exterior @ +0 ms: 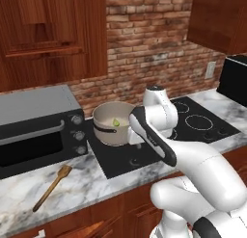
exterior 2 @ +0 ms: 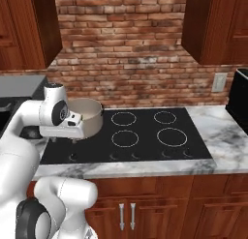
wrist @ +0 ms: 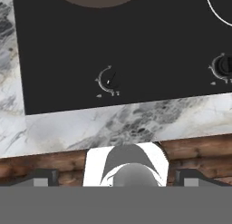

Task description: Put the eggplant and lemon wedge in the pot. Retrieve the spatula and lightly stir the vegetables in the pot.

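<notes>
Left base view: pot (exterior: 113, 122) sat on the cooktop (exterior: 120, 160) with the lemon wedge (exterior: 116, 122) inside, spatula (exterior: 52, 186) lay apart on the marble counter (exterior: 29, 189). Right base view: hovered gripper (exterior 2: 63, 140) just beside the pot (exterior 2: 89, 116), over the cooktop. Hand view: looked down past wide-spread, empty fingertips (wrist: 41, 177) at a knob (wrist: 108, 80).

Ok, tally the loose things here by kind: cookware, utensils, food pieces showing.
Cookware: 1, the pot
Utensils: 1, the spatula on the counter
Food pieces showing: 1, the lemon wedge inside the pot
Total: 3

The pot (exterior: 112, 124) sits mid-frame on the cooktop (exterior: 120, 160), lemon wedge (exterior: 116, 122) inside; the spatula (exterior: 51, 186) lies lower left.
</notes>
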